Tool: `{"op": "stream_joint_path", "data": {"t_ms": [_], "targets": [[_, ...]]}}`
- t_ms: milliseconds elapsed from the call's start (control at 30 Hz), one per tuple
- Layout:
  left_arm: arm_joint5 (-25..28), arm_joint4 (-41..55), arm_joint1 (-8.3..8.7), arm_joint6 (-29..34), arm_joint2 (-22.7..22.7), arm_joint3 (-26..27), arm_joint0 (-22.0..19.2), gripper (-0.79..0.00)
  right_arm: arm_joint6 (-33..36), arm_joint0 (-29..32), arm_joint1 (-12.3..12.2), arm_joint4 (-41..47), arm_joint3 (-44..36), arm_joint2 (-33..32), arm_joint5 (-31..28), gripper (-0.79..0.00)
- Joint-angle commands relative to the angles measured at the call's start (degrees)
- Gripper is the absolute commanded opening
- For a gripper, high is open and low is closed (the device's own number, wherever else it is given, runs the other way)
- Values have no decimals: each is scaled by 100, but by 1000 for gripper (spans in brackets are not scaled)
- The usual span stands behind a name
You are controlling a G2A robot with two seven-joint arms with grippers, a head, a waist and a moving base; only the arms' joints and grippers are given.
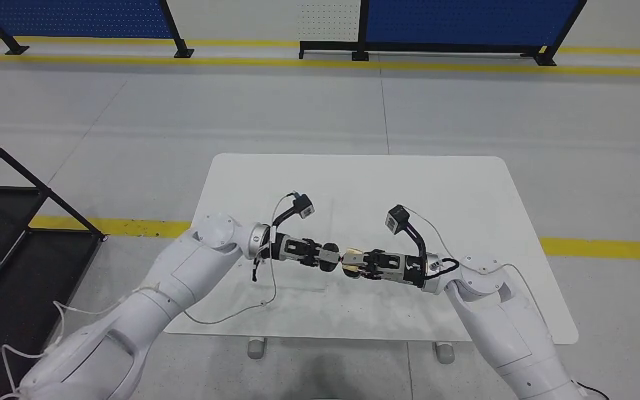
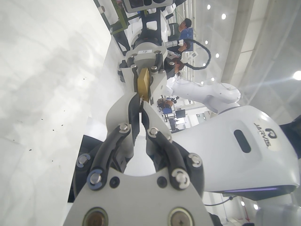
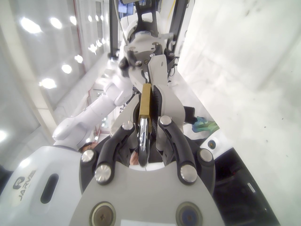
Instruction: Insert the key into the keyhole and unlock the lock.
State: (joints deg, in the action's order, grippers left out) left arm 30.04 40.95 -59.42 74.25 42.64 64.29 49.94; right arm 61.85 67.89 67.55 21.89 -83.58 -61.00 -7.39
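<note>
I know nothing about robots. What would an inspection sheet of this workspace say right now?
Surface: white table with rounded corners.
Job's things: brass lock held above the table; key meets the lock's end, insertion cannot be told.
Clutter: nothing seen.
Grippers: left gripper shut on the key; right gripper shut on the lock; they face each other.
Cables: thin cable hangs from the left wrist; black cable loops by the right wrist.
Surroundings: blue panels, yellow floor lines, black rack.
</note>
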Motion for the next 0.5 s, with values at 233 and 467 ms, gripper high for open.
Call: {"op": "stream_joint_path", "data": {"t_ms": [233, 467], "targets": [[112, -246, 54, -112, 195, 240, 127, -785, 0, 0, 0, -1, 0, 0, 0, -785], [379, -710, 86, -379, 234, 408, 202, -785, 0, 0, 0, -1, 0, 0, 0, -785]]}}
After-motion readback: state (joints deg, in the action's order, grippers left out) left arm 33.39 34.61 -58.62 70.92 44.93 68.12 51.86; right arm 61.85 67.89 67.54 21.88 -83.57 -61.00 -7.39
